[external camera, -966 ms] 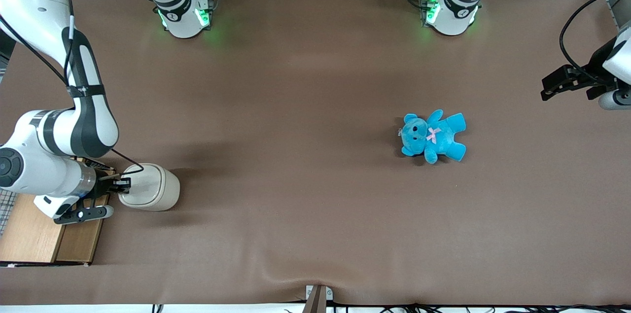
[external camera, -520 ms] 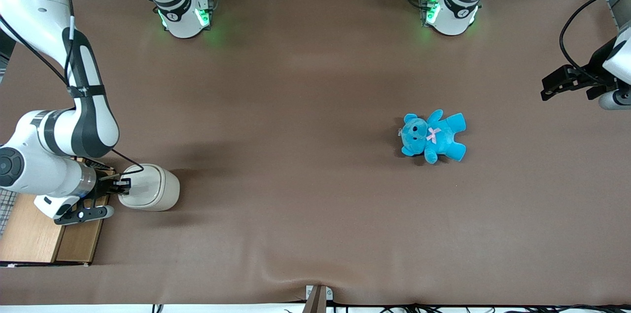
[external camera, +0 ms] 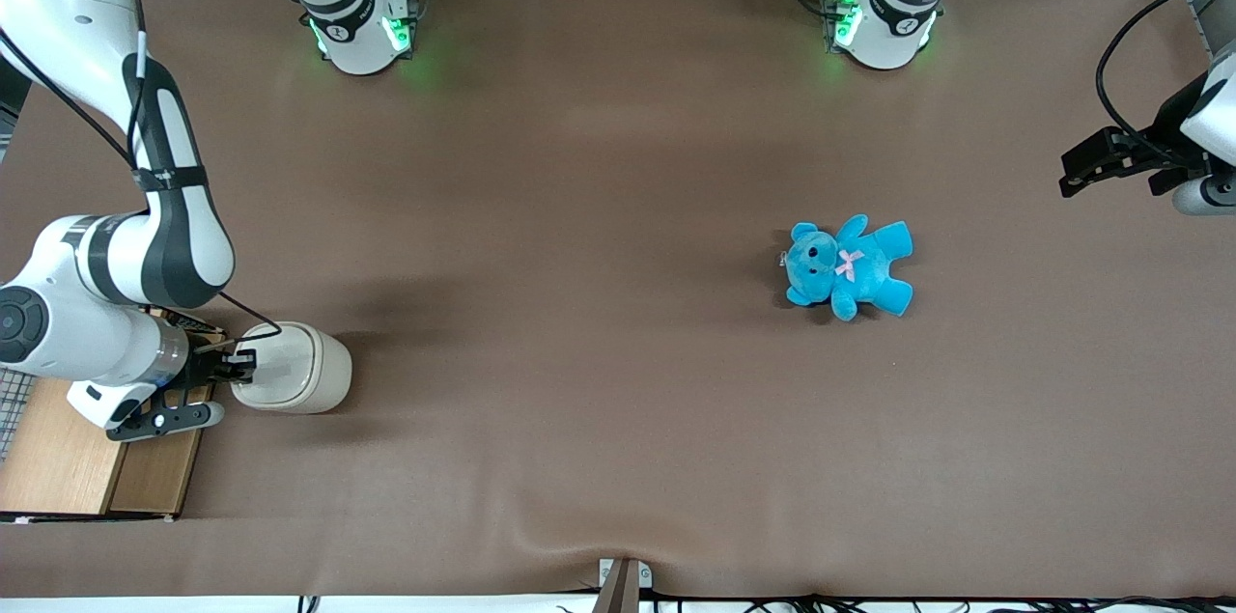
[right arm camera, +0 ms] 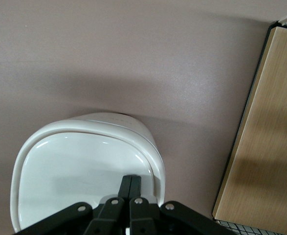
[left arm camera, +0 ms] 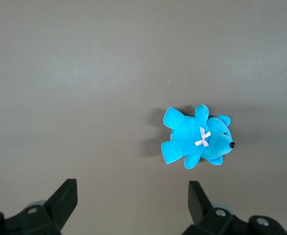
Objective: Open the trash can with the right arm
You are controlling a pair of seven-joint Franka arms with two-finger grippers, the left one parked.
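At the working arm's end of the table, beside the wooden-topped crate (external camera: 68, 444), gripper (right arm camera: 129, 188) sits clenched, fingertips on the trash can (external camera: 294, 367) lid; lid apparently not yet swung open.

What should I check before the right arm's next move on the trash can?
1. Gripper shut, tips together over the trash can's swing lid: ok.
2. Tips touching the lid: cannot tell.
3. Lid swung open: not ok, it looks level with the rim.
4. Trash can upright on the table: ok.
5. Wooden-topped crate close beside the wrist: ok, apart from the can.
6. Blue teddy far off toward the parked arm's end: ok.
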